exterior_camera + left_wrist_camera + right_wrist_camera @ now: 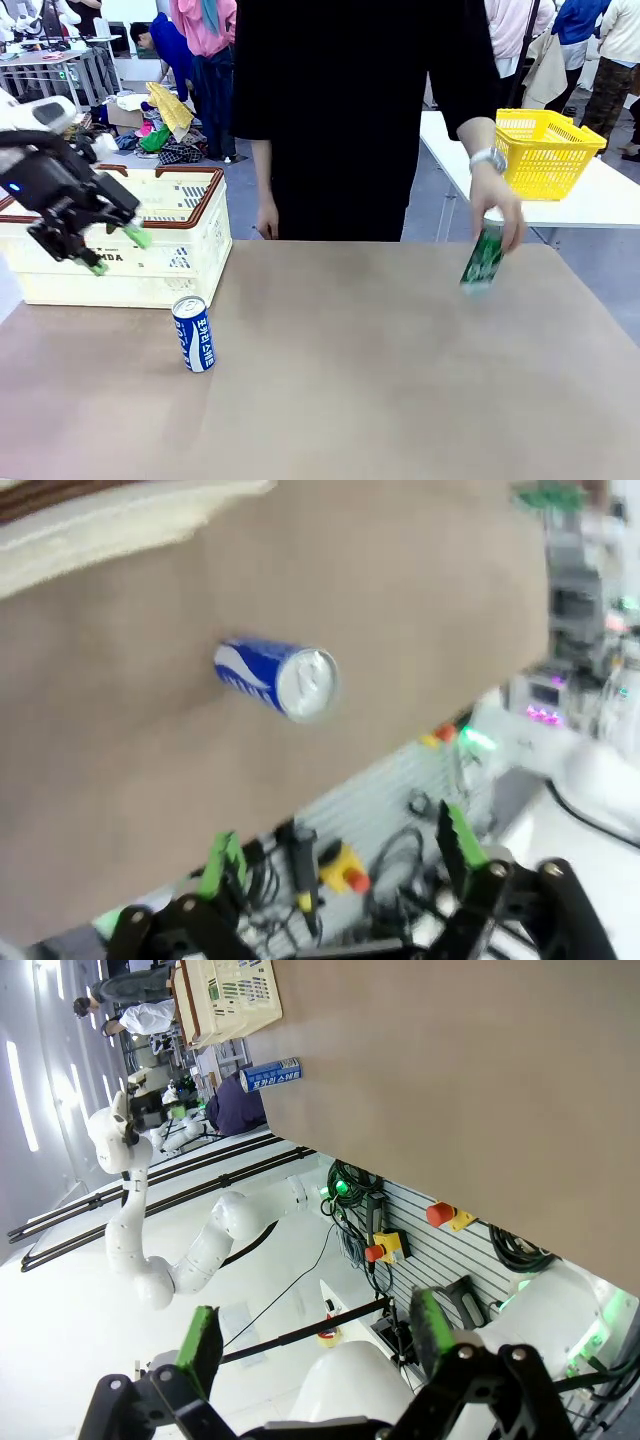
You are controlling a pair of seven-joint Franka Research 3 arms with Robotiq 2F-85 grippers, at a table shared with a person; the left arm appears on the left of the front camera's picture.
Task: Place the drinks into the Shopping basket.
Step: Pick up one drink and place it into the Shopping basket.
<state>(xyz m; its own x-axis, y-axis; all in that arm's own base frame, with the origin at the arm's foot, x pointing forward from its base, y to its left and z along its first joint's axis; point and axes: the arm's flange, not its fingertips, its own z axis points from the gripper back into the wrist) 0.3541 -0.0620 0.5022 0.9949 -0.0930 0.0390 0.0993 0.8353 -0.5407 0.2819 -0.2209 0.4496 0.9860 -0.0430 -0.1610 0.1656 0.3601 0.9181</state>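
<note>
1. The left claw [118, 252] hangs in the air in front of the cream basket [196, 252], above the tabletop [380, 380]. Its green-tipped fingers are spread apart with nothing between them.
2. The cream basket sits at the far left of the tabletop, its brown rim on top.
3. A blue can [194, 334] stands upright on the tabletop just in front of the basket's near right corner, below and to the right of the left claw and clear of it.
4. In the blurred left wrist view, the left claw [340, 845] gapes wide. The blue can [277, 678] lies beyond it and the basket's pale edge [100, 525] is in the top corner.
5. At the far right, a person's hand [497, 205] grips a green can [484, 257] by its top. The can is tilted, and whether its base touches the tabletop I cannot tell.
6. The right claw [315, 1335] is off the tabletop's near edge, fingers wide apart and holding nothing. Far beyond it are the blue can [270, 1075] and the basket [235, 990].
7. A yellow basket [545, 150] sits on a white table [600, 205] behind.
</note>
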